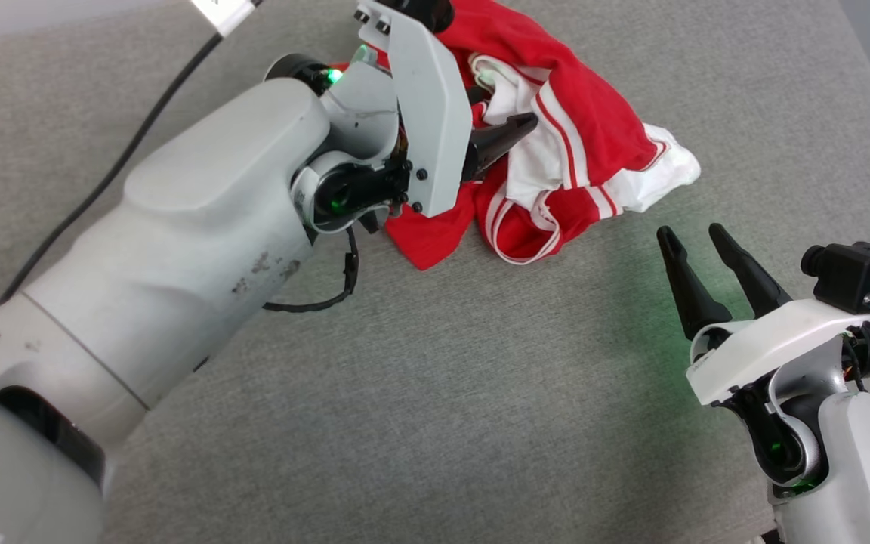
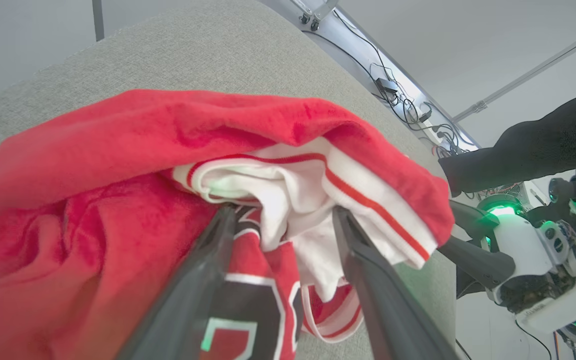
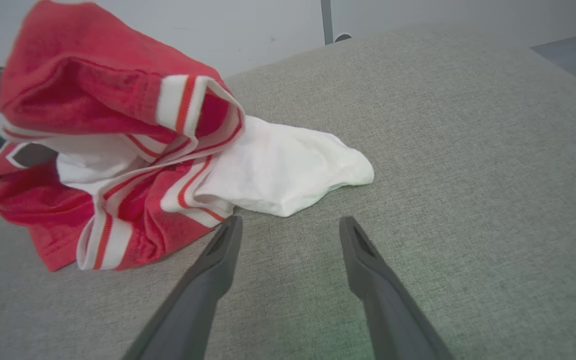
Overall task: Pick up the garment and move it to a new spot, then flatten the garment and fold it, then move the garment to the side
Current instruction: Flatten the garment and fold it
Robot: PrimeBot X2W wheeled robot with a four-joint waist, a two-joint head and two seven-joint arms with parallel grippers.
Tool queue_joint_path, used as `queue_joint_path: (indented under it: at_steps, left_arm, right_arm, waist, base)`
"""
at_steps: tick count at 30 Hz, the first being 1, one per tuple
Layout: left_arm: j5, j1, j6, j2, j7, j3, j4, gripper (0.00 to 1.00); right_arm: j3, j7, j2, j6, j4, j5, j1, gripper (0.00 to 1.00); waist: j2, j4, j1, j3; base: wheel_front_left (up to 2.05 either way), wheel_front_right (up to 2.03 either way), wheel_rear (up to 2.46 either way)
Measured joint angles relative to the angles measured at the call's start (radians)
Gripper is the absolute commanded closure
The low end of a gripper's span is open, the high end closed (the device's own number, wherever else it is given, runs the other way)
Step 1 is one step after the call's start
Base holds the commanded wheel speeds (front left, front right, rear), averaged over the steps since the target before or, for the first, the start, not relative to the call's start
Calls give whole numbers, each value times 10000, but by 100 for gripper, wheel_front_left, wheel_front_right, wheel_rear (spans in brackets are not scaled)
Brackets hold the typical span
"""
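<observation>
Your left claw (image 2: 284, 212) is reaching into the crumpled T-shirt (image 1: 593, 113). Its fingers are standing apart with a white fold (image 2: 293, 200) lying between the tips, not clamped. To pick up well, you are probably needing to push a little deeper, so the fingers are taking in several layers before closing, then lift straight up.

Your right claw (image 1: 692, 233) is hovering over the grey surface (image 1: 405, 393), fingers apart and holding nothing, just beside the white sleeve (image 3: 288, 170).

The T-shirt is lying bunched at the far middle of the surface. It has a red body, white sleeves and red-and-white striped trim, and a dark printed patch (image 2: 248, 305) is showing by the left fingers.
</observation>
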Motion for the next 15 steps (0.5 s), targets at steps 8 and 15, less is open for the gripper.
queue_joint_path:
  at_steps: [8,15]
  left_arm:
    - [4,-10,0,-136,-71,-132,359,51]
    - [-217,-87,0,-94,-42,-176,230,100]
  right_arm:
    - [153,-127,0,0,209,98,-66,0]
    - [90,-205,-67,0,349,117,-69,0]
  waist:
    - [0,-230,0,121]
    - [0,-138,0,36]
  base:
    - [0,0,0]
    - [0,0,0]
